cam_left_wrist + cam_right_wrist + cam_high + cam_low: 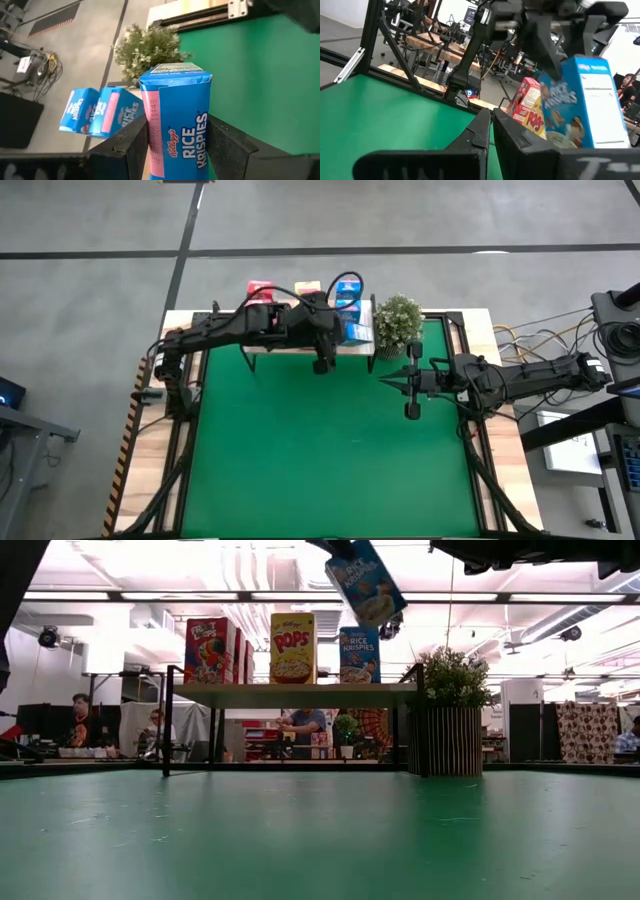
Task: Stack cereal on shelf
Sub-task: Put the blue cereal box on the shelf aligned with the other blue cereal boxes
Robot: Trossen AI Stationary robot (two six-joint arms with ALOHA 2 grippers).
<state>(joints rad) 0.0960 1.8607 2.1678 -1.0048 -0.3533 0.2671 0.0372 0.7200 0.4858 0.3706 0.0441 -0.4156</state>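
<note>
Grey concrete floor is seen around the green-topped desk (330, 450) in the high view. At its far edge the low light-wood shelf on black legs (262, 345) is reached over by the left arm, whose left hand (352, 332) is pinched on a blue cardboard cereal box (358, 333) beside the small potted green plant (398, 322). Further pink-red, yellow and blue boxes are lined on the shelf. The right hand (411, 395) is parked over the desk, pressed together and empty.

From the low view, the held blue box (366, 582) is seen tilted, well above the shelf (295, 694), on which a pink-red box (208, 651), a yellow box (293, 648) and a blue box (359, 655) are stood upright.

From the left wrist view, the box (177, 117) is gripped between dark fingers (132, 145), with two more blue boxes (100, 111) seen beyond it.

In the right wrist view the closed right hand (491, 120) is shown, with the carried box (580, 102) farther off.

The placing step is judged to be in hand; next the box would need to be levelled and lowered onto the blue boxes or a free spot.
</note>
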